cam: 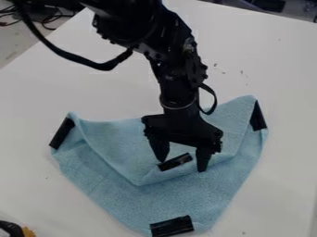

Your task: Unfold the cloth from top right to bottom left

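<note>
My gripper (182, 164) hangs over the middle of the light blue cloth (111, 180), open, with its two fingers pointing down on either side of a black tape piece. That tape (176, 162) marks the folded-over flap (117, 139), whose tip lies near the cloth's centre. Other black tape pieces are on the left corner (62, 133), the right corner (257, 115) and the bottom corner (171, 226). The cloth's upper part is folded down over its lower part, with a raised, rumpled edge. Whether the fingertips touch the cloth, I cannot tell.
The white table (43, 97) lies under the cloth, its left edge running diagonally at the upper left. A black and orange object (15, 229) stands at the bottom left corner. Dark cables (43, 16) lie beyond the table at the upper left.
</note>
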You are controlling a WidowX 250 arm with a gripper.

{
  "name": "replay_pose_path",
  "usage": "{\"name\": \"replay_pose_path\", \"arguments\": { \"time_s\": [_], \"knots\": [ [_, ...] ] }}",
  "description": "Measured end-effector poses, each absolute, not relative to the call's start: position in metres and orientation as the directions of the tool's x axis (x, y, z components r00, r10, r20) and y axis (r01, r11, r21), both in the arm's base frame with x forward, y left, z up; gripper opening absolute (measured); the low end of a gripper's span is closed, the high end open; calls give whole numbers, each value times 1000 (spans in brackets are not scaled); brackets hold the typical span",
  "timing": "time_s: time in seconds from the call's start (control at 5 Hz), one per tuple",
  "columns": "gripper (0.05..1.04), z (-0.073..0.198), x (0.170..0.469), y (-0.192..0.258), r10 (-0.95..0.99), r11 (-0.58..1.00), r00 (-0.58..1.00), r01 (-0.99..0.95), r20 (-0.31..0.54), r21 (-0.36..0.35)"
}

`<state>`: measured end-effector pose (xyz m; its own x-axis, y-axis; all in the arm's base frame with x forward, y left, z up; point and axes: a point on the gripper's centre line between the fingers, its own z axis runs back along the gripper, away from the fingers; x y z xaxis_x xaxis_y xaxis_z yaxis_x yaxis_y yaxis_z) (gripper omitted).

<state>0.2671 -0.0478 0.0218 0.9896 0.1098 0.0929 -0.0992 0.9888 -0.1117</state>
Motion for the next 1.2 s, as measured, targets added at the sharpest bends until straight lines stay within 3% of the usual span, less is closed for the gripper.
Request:
{"name": "replay_pose_path", "arguments": {
  "time_s": [0.4,0.6,1.0,1.2],
  "knots": [
    [1001,12,272,-48,97,988,993,-88,70,-124],
    [946,10,274,-47,98,988,993,-89,62,-126],
    [387,10,275,-46,95,988,993,-86,67,-131],
    [182,10,274,-45,104,987,993,-95,63,-130]
  ]
}}
